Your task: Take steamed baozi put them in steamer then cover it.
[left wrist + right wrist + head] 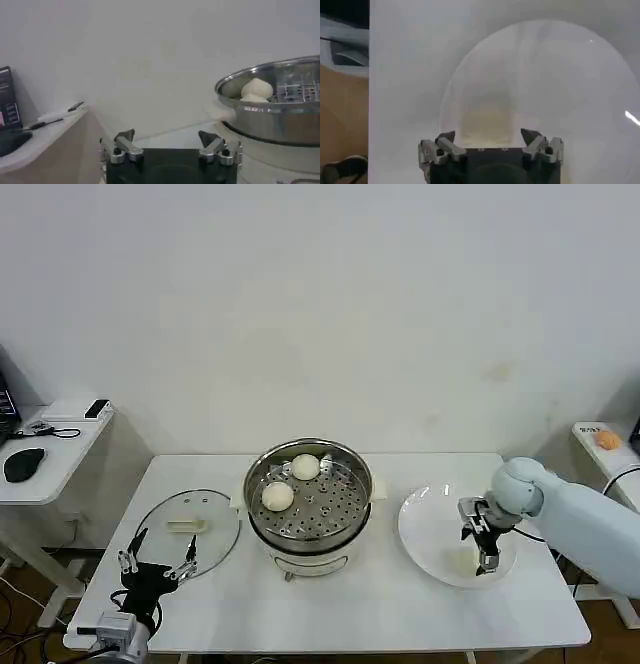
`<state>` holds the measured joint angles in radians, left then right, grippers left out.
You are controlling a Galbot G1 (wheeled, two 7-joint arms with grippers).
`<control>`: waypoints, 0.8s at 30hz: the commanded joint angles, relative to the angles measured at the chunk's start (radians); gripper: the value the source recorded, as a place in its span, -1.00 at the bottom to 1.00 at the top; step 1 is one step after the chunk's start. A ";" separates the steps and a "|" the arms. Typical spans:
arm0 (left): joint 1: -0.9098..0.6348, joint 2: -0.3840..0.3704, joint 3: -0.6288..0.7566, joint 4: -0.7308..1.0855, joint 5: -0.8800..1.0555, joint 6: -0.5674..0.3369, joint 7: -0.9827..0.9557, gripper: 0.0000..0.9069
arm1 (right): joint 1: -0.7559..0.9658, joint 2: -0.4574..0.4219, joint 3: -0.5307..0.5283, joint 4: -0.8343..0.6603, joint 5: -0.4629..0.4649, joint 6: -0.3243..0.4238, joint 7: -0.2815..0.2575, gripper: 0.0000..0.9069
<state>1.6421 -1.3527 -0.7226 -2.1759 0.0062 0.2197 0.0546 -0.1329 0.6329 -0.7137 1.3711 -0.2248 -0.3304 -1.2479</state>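
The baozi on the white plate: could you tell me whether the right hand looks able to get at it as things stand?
Probably yes. The right hand hangs open right over the baozi on the plate, fingers pointing down, and nothing else lies between them.

The round stainless-steel steamer stands uncovered mid-table, two pale cream buns along its left and far side, the rest of its perforated tray bare. The round glass lid takes the table's left end, the flat white plate the right; bare white table runs along the front edge.

White table with glass lid, steamer and white plate side by side
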 commanded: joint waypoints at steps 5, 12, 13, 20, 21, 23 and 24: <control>0.000 0.000 0.000 0.004 0.000 0.000 0.000 1.00 | -0.011 0.008 0.005 -0.016 -0.016 0.000 0.000 1.00; 0.000 -0.002 0.001 0.005 0.000 0.000 0.000 1.00 | -0.018 0.009 0.008 -0.017 -0.025 -0.002 -0.003 1.00; 0.001 -0.003 0.001 0.006 0.000 0.000 0.000 1.00 | -0.019 0.009 0.008 -0.018 -0.026 -0.003 -0.003 1.00; 0.001 -0.005 0.002 0.003 0.000 0.000 0.000 1.00 | -0.022 0.006 0.012 -0.019 -0.029 -0.004 -0.002 0.64; 0.001 -0.005 0.002 0.003 0.000 0.000 0.000 1.00 | -0.023 0.006 0.014 -0.020 -0.031 -0.004 -0.001 0.64; 0.002 -0.005 0.002 0.003 0.000 0.000 0.000 1.00 | -0.026 0.006 0.017 -0.022 -0.031 -0.004 -0.001 0.62; 0.002 -0.005 0.003 0.004 0.000 0.000 0.000 1.00 | -0.029 0.006 0.019 -0.022 -0.033 -0.004 -0.001 0.62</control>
<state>1.6441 -1.3579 -0.7205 -2.1725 0.0060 0.2197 0.0542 -0.1587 0.6390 -0.6974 1.3500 -0.2539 -0.3341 -1.2497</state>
